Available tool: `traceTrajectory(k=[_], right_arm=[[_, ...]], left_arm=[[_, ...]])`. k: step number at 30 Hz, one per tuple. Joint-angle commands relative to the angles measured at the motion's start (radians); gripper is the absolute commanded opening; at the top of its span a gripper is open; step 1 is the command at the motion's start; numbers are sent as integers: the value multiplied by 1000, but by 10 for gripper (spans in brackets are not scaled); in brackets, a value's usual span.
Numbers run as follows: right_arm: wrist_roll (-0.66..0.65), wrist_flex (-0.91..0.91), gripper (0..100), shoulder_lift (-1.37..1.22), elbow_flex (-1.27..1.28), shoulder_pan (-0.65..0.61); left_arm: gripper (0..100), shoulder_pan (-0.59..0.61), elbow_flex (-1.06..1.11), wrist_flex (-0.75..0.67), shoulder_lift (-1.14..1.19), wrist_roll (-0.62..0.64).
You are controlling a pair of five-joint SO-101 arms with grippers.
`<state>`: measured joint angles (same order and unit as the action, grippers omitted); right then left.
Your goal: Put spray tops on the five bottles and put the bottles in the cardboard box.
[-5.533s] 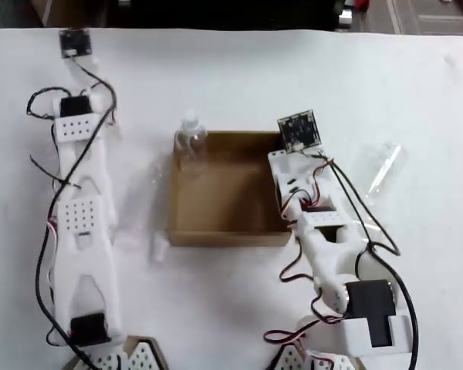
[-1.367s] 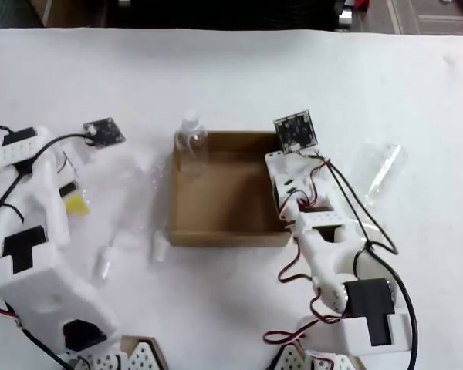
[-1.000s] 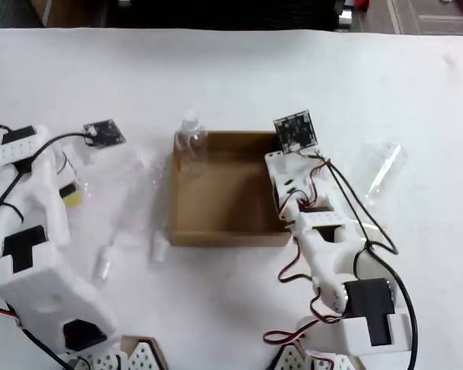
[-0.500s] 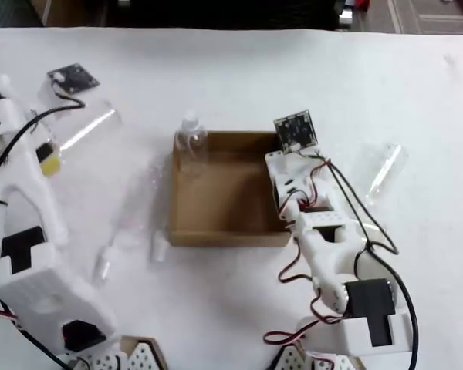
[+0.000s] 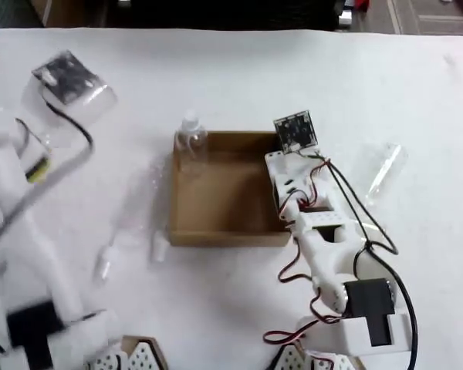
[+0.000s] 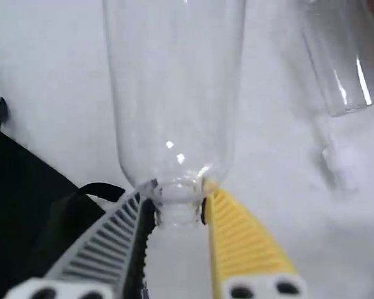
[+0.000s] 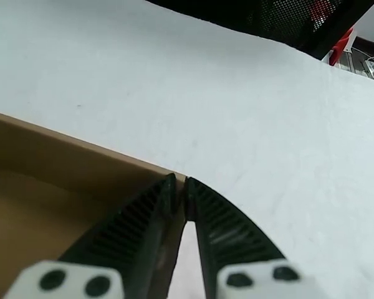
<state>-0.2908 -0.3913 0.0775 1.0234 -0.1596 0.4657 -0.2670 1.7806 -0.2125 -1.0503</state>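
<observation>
In the left wrist view my left gripper (image 6: 177, 208) is shut on the neck of a clear bottle (image 6: 174, 87) with no spray top, held off the table. From above, that bottle (image 5: 81, 100) hangs at the far left of the table, ahead of the blurred left arm (image 5: 23, 231). The cardboard box (image 5: 181, 231) sits mid-table. A bottle with a spray top (image 5: 190, 142) stands at its far left corner. My right gripper (image 7: 179, 184) is shut, its tips at the rim of the cardboard box (image 7: 75, 149) by a far corner.
The right arm (image 5: 316, 231) lies along the box's right wall. A clear bottle (image 5: 382, 169) lies to the right of the box. Another clear bottle (image 5: 135, 204) and small spray parts (image 5: 102, 264) lie left of the box.
The left arm reached forward at the far left of the table, lifting the clear bottle with it. The right arm has stayed still.
</observation>
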Motion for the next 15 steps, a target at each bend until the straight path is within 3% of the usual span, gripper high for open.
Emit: traceTrajectory(k=[1,7,15], right_arm=[[-14,-18,16,128,31,-8],[-9,-18,16,467,213,-50],[-12,51,15,1171,486,-105]], left_arm=[[23,-130,141,6,-314,15],[23,-343,327,5,-564,17],[23,-536,433,0,-596,17]])
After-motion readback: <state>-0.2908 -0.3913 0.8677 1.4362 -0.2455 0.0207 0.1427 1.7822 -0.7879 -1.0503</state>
